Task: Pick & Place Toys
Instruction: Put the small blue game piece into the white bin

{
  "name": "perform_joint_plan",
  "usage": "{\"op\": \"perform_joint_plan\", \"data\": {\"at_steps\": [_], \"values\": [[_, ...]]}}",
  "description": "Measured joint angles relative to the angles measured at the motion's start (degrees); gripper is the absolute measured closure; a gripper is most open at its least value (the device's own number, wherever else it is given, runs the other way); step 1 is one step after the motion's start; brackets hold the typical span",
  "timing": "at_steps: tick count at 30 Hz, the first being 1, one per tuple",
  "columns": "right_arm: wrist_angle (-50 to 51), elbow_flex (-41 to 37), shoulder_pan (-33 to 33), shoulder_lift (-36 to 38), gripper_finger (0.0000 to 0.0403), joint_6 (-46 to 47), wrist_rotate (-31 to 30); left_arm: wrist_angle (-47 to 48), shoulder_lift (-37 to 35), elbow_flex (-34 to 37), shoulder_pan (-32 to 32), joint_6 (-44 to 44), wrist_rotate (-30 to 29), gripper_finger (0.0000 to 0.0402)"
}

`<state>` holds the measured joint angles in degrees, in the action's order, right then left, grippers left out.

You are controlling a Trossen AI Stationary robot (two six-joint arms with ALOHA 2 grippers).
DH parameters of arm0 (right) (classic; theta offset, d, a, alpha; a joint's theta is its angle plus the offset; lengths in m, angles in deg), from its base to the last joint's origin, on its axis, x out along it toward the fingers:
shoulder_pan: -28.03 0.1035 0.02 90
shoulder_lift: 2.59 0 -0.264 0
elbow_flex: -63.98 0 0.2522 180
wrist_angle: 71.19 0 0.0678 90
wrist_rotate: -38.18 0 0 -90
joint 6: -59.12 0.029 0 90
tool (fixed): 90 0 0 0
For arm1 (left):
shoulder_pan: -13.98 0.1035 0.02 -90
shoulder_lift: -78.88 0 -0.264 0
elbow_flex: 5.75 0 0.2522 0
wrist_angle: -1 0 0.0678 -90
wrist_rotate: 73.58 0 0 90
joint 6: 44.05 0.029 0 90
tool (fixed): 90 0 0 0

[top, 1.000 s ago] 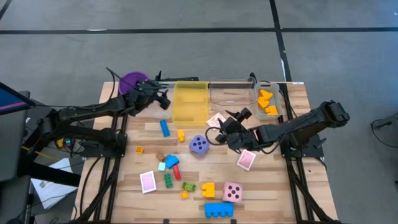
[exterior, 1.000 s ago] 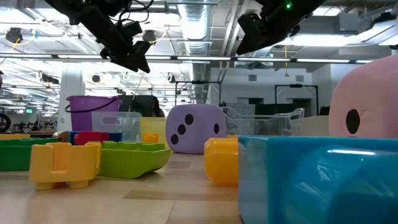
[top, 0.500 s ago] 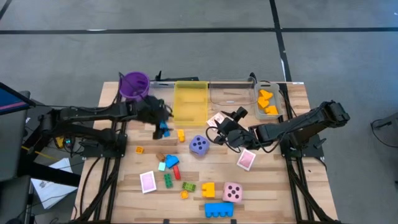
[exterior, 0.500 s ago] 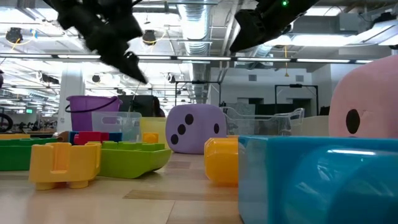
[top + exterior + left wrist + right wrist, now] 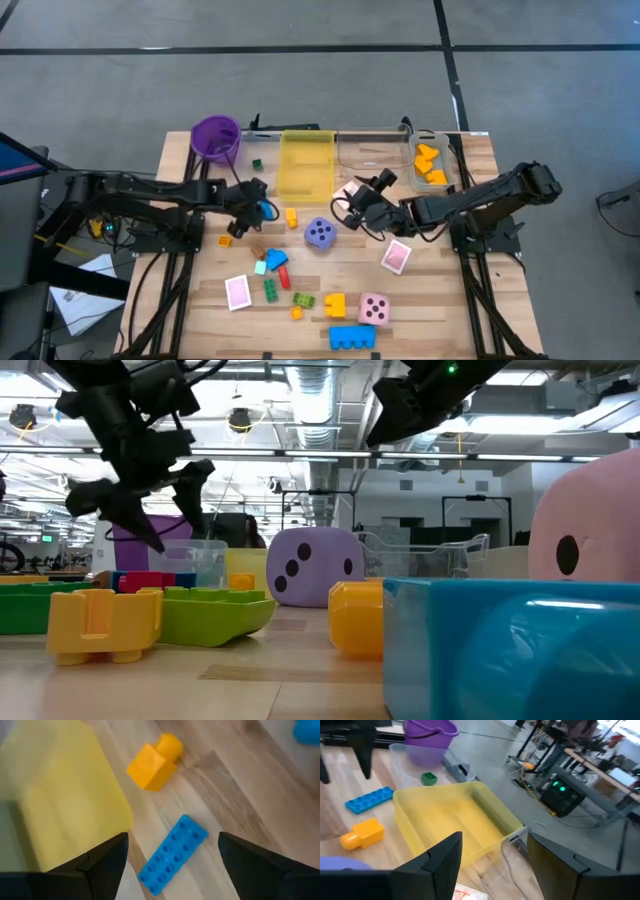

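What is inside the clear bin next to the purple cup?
One small green brick lies in the clear bin. The left arm covers the bin's near part in the high view.

You have no readable text, label, brand or number anywhere in these views. The closest things to signs are the pip marks on the dice: the purple die (image 5: 315, 566) shows you three dark pips on the face towards the low camera, and from above (image 5: 320, 234) several dark pips on its top face, too small to count surely. The pink die (image 5: 374, 308) likewise shows dark pips on top, and one pip in the low view (image 5: 566, 554). The playing card (image 5: 396, 257) near it shows no print you can make out.
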<state>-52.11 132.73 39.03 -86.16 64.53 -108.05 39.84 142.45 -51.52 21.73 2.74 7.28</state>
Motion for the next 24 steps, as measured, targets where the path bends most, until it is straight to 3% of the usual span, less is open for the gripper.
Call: {"op": "perform_joint_plan", "data": {"at_steps": [9, 16, 24], "values": [[-1.55, 0.01, -1.48, 0.0, 0.0186, 0.14, 7.89, 0.15, 9.63, -0.98, 2.15, 6.95, 0.02, 0.0101], [-1.49, 0.01, -1.25, 0.0, 0.0186, 0.15, 8.35, 1.74, 17.99, -6.98, 4.06, 6.97, 0.03, 0.0101], [-0.81, 0.01, -1.21, 0.0, 0.0186, 0.14, 8.95, 9.75, 23.5, -12.49, 5.74, 7.14, 0.59, 0.0101]]}}
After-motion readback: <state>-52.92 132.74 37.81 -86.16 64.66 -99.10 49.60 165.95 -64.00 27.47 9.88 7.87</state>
